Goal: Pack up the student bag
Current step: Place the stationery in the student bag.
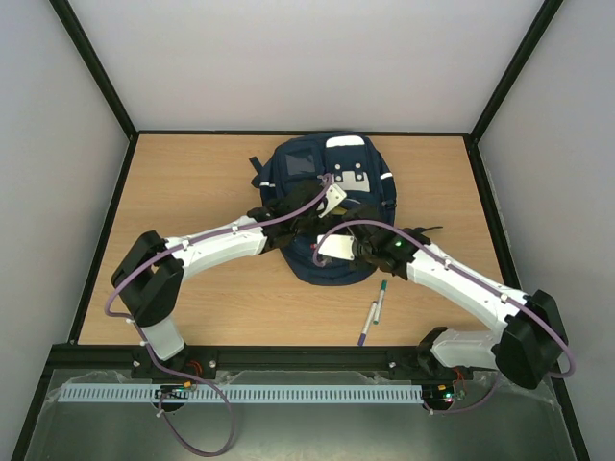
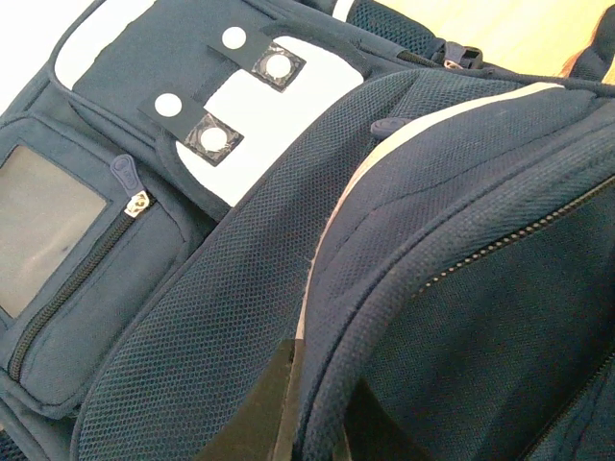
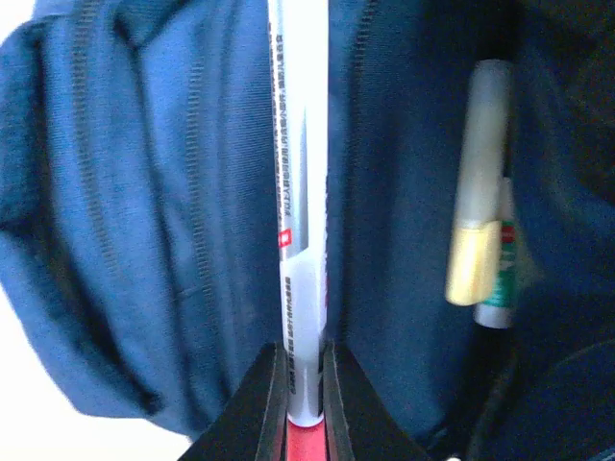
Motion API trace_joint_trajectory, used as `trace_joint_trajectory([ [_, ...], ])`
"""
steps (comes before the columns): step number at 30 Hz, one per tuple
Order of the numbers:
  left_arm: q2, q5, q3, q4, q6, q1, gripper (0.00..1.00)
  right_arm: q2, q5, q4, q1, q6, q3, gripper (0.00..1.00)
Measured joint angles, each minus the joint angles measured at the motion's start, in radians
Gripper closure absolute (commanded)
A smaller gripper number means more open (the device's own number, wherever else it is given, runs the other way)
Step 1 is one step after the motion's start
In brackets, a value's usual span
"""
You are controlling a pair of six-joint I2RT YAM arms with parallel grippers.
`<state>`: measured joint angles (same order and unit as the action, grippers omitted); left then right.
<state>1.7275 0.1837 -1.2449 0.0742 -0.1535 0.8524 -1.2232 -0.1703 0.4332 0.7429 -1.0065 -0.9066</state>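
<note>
You have the student bag (image 1: 327,182) centred on the table (image 1: 192,192), left gripper (image 2: 312,408) pinching its pocket edge, right gripper (image 3: 306,399) clamped on a white pen (image 3: 296,192) inside the pocket beside two stowed markers (image 3: 476,240); two loose pens (image 1: 379,303) not yet packed.

Top cam sits high behind both arm bases, looking down over the whole light wooden table (image 1: 192,182). Left wrist cam is jammed right up against the front of the navy-blue fabric backpack (image 2: 240,288). Right wrist cam stares close along a slim white pen (image 3: 298,192) into blue fabric. All three share that backpack.
</note>
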Motion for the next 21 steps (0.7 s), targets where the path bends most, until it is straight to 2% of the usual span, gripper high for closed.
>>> trace_joint_trajectory([
  [14, -0.021, 0.009, 0.0, 0.002, 0.006, -0.018, 0.98, -0.076, -0.09, -0.319, -0.014, -0.093, 0.04, 0.98],
  [20, -0.021, 0.016, 0.0, 0.002, 0.009, -0.035, 0.98, -0.1, -0.108, -0.487, -0.016, -0.129, 0.087, 0.83],
  [21, -0.021, 0.018, 0.0, 0.001, 0.009, -0.039, 0.98, -0.107, -0.113, -0.526, -0.016, -0.135, 0.096, 0.77],
])
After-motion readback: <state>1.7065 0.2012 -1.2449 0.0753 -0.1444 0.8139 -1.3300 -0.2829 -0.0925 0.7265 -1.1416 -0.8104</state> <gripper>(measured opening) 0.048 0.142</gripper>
